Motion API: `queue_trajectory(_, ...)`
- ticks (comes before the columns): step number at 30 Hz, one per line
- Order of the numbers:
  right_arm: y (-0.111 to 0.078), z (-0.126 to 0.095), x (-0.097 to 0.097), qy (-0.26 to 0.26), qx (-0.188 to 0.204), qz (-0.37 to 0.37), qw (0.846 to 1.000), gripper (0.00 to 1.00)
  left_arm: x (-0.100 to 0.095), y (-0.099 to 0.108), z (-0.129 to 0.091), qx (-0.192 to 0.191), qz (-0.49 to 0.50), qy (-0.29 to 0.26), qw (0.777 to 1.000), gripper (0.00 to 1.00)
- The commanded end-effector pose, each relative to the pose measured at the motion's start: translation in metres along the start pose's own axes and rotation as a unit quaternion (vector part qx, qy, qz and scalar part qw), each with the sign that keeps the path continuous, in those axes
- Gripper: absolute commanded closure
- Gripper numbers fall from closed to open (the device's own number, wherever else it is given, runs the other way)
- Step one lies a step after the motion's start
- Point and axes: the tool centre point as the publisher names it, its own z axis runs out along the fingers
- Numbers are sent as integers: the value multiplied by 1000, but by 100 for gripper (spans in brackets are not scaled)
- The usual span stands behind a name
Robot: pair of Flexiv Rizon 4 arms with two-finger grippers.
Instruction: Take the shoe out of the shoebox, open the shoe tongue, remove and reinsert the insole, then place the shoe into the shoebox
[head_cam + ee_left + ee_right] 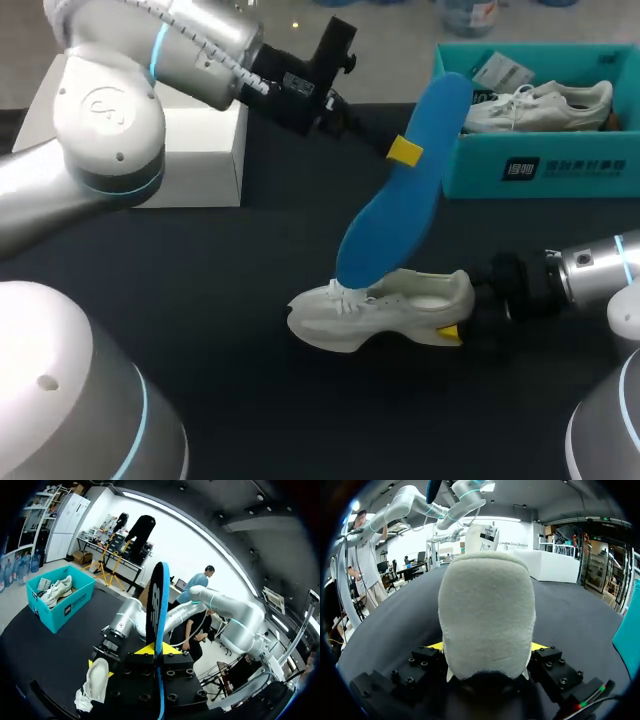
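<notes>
Left gripper [158, 650]: fingers pressed on the two flat faces of the blue insole [400, 180] around its middle, so it is clamped on it, up above the table [200, 300]
Blue insole: held clear of the table and slanted, the narrow heel end high and toward the teal shoebox [540, 170], the broad toe end low at the laces of the white shoe [385, 305]; whether that end touches the shoe cannot be told
Right gripper [487, 645]: closed on the heel of the white shoe, one yellow tip on either side of it, low by the table surface
White shoe: out of the box, standing sole-down on the dark table near the middle, toe toward the left arm's side and heel toward the right arm [590, 270]; its opening faces up
Teal shoebox: open, at the far right of the table, well apart from the held shoe — a second white shoe [540, 105] lies in it, with a white card [495, 70] beside that shoe
White box [190, 150]: on the far left of the table; in the head view the left arm [200, 45] passes in front of its upper edge
</notes>
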Motion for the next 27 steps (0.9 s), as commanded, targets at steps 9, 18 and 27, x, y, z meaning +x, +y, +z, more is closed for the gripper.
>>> queue_trajectory(9,0,1,0,0,2,0,1000,100,20,-3,-7,120,48,28,991,100)
queue_trajectory(18,0,1,0,0,2,0,1000,100,20,-3,-7,120,48,28,991,100)
queue_trajectory(27,0,1,0,0,2,0,1000,100,59,-2,-23,150,-2,87,985,100)
